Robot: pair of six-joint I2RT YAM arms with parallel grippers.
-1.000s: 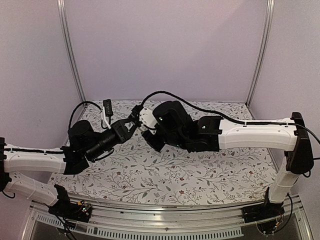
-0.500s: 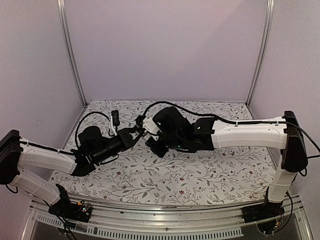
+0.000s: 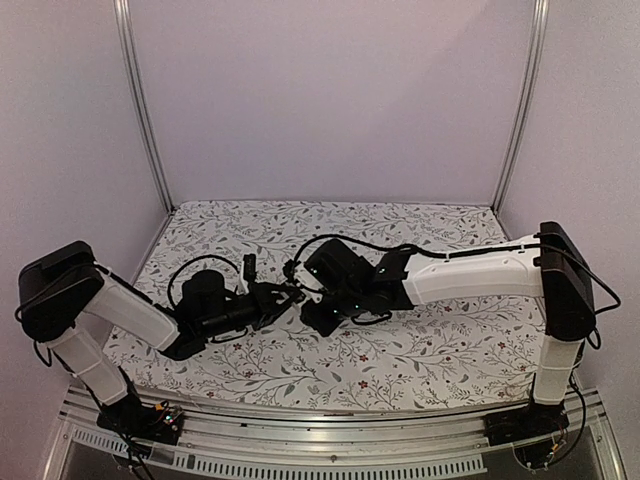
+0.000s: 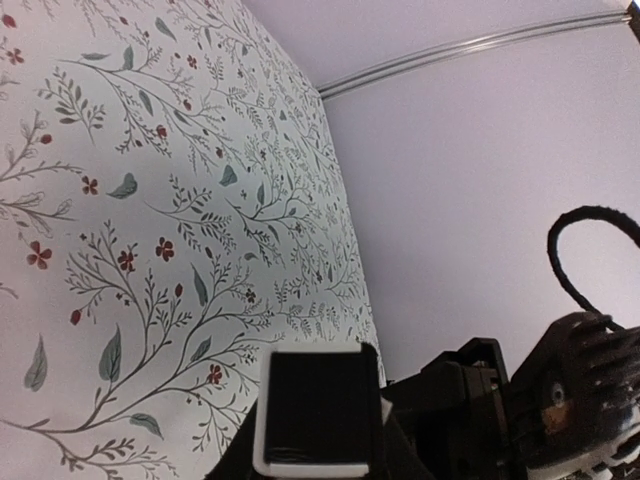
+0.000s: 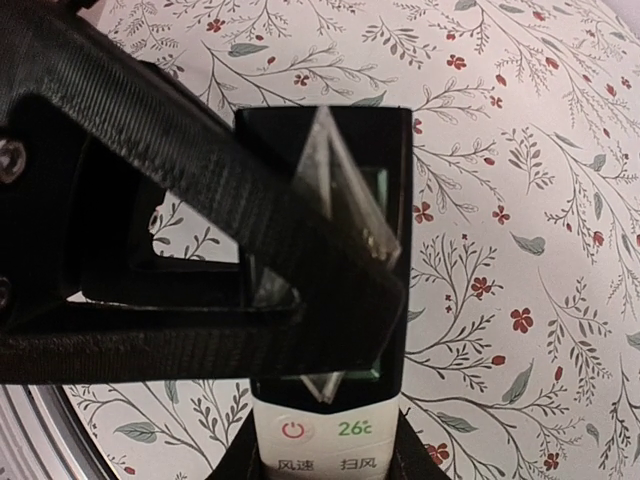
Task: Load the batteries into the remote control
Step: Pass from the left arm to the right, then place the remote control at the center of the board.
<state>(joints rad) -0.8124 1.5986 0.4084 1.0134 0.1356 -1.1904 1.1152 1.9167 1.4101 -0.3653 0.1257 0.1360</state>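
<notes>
An aluminium rail runs along the near edge of the table, with the two arm bases bolted at its ends. The tabletop is covered by a pale cloth printed with grey branches and small red flowers.

Both arms reach low over the cloth and meet near the middle, slightly left of centre. The left gripper and the right gripper face each other, almost nose to nose.

The remote control is held between them, above the cloth. In the right wrist view its white lower end, with a red power button and green digits, sits between the right fingers, which are closed narrowly on its sides. Its dark display end is crossed by a black finger of the left gripper. In the left wrist view a white-rimmed end of the remote sits in the left gripper's narrow grip.

Bare cloth shows on the right half of the table and along the strip behind the arms.

At the far edge a plain lilac back wall rises, framed by two metal posts that lean outward. Lilac side walls close in both sides.
</notes>
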